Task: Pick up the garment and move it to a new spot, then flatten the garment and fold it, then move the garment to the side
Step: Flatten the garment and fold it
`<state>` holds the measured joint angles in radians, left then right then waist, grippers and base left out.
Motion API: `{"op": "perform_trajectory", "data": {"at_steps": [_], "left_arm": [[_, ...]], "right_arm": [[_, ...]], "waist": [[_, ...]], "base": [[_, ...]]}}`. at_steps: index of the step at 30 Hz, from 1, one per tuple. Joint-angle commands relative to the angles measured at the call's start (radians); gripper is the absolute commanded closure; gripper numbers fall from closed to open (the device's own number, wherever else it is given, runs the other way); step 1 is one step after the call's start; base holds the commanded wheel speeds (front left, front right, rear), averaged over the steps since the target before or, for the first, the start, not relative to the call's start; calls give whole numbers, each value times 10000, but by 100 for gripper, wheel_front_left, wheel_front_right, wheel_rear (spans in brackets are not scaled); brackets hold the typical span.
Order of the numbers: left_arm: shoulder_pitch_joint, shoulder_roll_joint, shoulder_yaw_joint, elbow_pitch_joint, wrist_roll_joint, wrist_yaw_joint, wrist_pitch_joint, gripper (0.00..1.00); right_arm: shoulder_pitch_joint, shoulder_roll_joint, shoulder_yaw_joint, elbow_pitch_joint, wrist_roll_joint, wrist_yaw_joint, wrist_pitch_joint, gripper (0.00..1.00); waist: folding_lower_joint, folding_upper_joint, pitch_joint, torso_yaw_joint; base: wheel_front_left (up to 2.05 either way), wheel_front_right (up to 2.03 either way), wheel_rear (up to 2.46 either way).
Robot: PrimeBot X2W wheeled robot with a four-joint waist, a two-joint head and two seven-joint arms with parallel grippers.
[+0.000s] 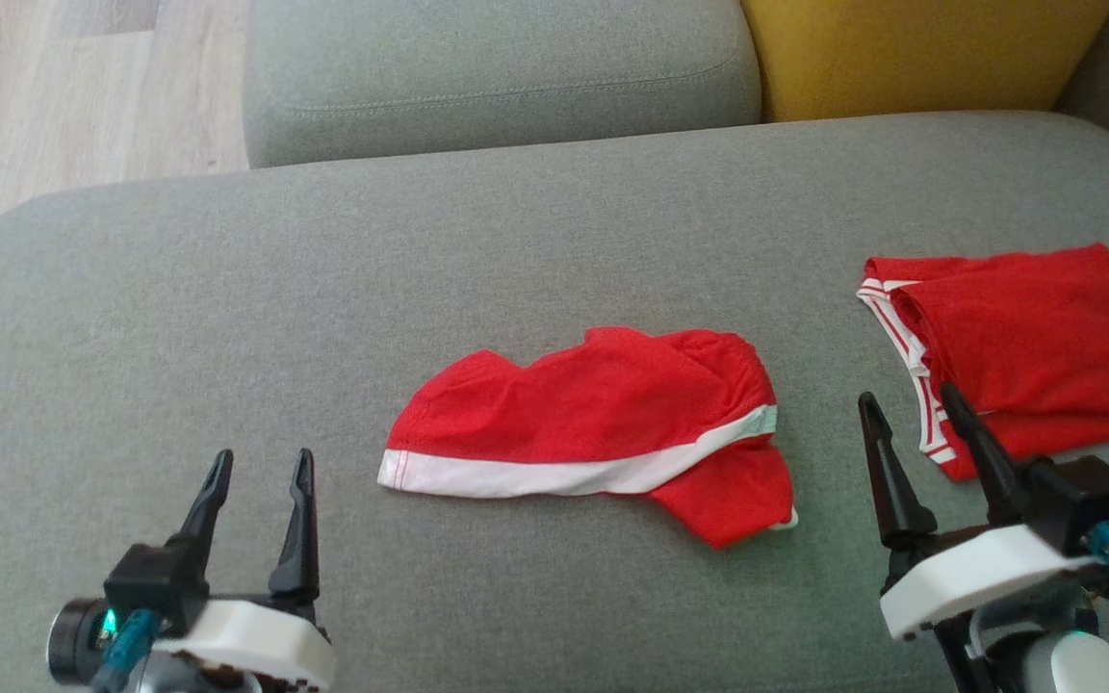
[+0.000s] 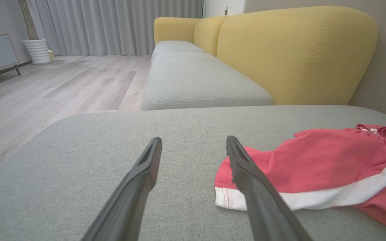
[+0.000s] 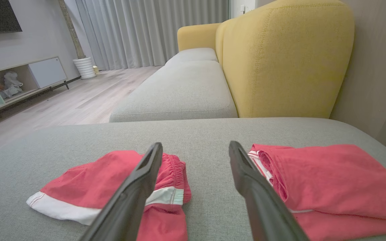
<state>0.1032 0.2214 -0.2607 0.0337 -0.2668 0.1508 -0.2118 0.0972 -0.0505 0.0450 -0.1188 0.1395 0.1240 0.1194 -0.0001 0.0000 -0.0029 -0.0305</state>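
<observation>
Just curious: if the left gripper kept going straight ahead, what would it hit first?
Likely just bare grey cushion; the left gripper points past the crumpled red garment, which lies to its right.

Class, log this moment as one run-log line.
left tool: open, empty | right tool: open, empty | crumpled garment: between tools | folded garment: right

a grey sofa seat (image 1: 227, 289) meets a yellow backrest (image 1: 901, 48) beside wooden floor (image 1: 54, 87).
</observation>
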Motion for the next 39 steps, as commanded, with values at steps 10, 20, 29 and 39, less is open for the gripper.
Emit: {"op": "perform_trajectory", "data": {"at_steps": [10, 20, 29, 39], "left_arm": [[-711, 119, -55, -95, 26, -100, 87, 0], [-2824, -429, -844, 2102, -195, -1022, 660, 0], [-3983, -609, -928, 4577, -733, -1648, 1402, 75], [-4156, -618, -1009, 4927, -823, -1784, 994, 100]], "right_arm": [[-356, -214, 185, -484, -18, 67, -59, 0], [-1041, -190, 286, -565, -36, 67, -294, 0], [-1321, -120, 374, -144, 75, 67, -386, 0], [-1425, -353, 957, 635, 626, 67, -216, 0]], "waist": [[1, 0, 313, 156], [1, 0, 1755, 84], [1, 0, 2417, -341], [1, 0, 2516, -261]], "base": [[0, 0, 0], [0, 0, 0], [0, 0, 0], [0, 0, 0]]}}
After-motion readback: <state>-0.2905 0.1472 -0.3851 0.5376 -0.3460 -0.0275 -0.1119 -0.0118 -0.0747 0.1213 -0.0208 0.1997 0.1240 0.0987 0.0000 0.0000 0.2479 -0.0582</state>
